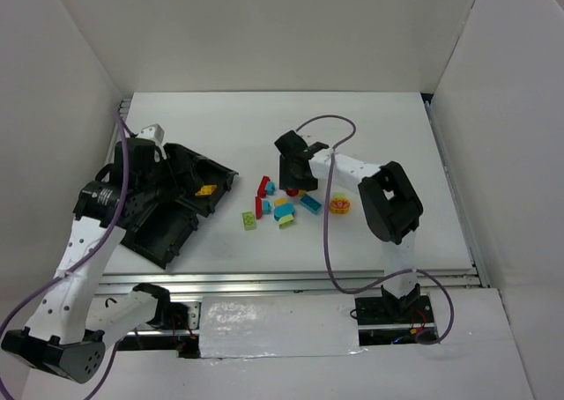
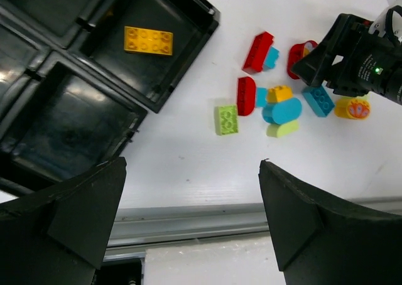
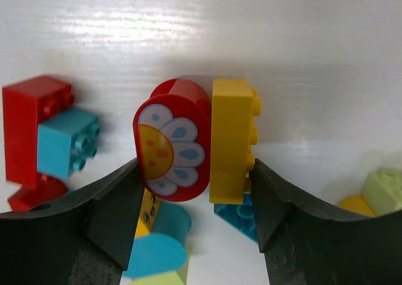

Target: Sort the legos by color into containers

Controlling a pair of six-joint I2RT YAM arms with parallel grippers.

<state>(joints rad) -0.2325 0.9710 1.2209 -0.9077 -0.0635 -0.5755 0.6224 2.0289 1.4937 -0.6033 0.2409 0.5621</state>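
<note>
My right gripper [image 3: 193, 172] is shut on a red brick with a flower print [image 3: 173, 140] and a yellow brick [image 3: 231, 140], pressed side by side and held just above the lego pile. It shows in the top view [image 1: 298, 184]. Loose legos lie under and around it: red [image 2: 258, 51], lime green [image 2: 227, 120], cyan [image 2: 318, 100] and an orange-yellow round one [image 2: 353, 108]. The black tray [image 1: 220, 173] sits at the left with one yellow brick [image 2: 148, 40] in a compartment. My left gripper [image 2: 191, 166] is open and empty, high above the tray.
A metal rail [image 2: 188, 219] runs along the table's front edge. White walls close in the table at the back and on both sides. The right arm's purple cable [image 1: 328, 206] loops down past the pile.
</note>
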